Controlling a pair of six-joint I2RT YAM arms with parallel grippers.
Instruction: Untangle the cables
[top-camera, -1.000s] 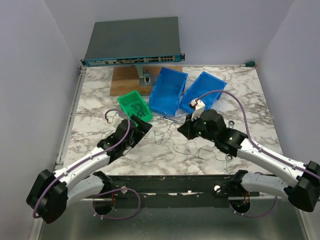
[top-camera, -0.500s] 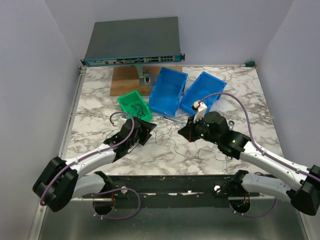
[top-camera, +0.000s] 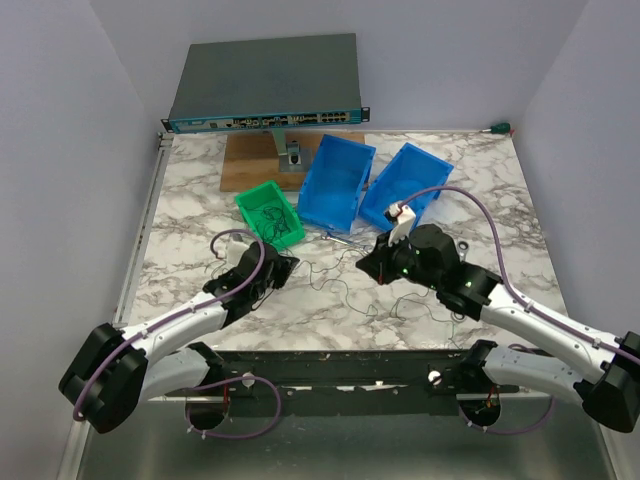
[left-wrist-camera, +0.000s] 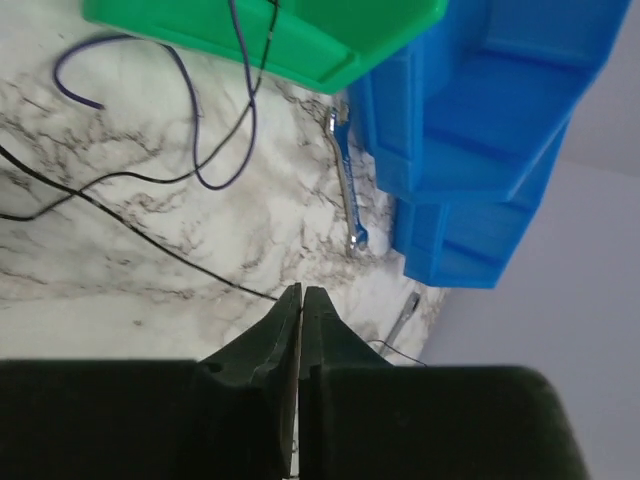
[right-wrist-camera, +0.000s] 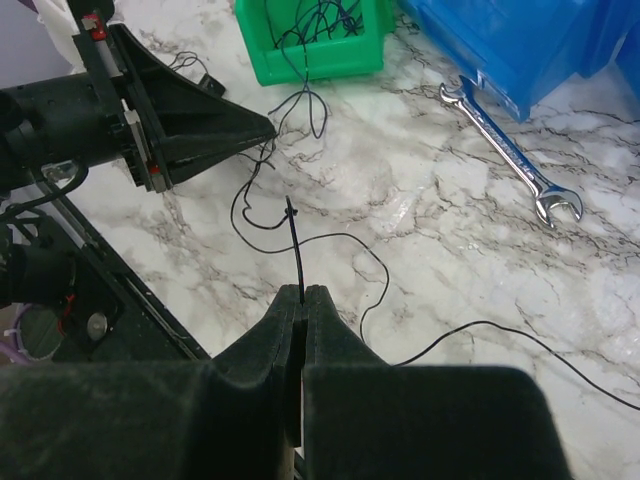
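The cables (top-camera: 345, 290) are thin black and blue wires strewn loosely over the marble between the two arms. My right gripper (right-wrist-camera: 302, 290) is shut on a black cable (right-wrist-camera: 295, 240) that rises from its tips to a small knot. My left gripper (left-wrist-camera: 301, 291) has its jaws pressed together, and a black cable (left-wrist-camera: 150, 240) runs straight into its tip. From the right wrist view, the left gripper (right-wrist-camera: 272, 128) points at wires trailing from the green bin (right-wrist-camera: 320, 50). A blue cable (left-wrist-camera: 200, 150) loops down from that bin's edge.
Two blue bins (top-camera: 338, 182) (top-camera: 405, 185) lie tipped behind the grippers, beside the green bin (top-camera: 270, 212) that holds more wire. A silver wrench (right-wrist-camera: 510, 150) lies by the blue bins. A network switch (top-camera: 268, 85) and a wooden board (top-camera: 250, 160) stand at the back.
The left jaws have gone from wide open to pressed together, and that gripper has drawn back slightly toward the near edge. The right gripper shifted slightly right early on and stays shut.
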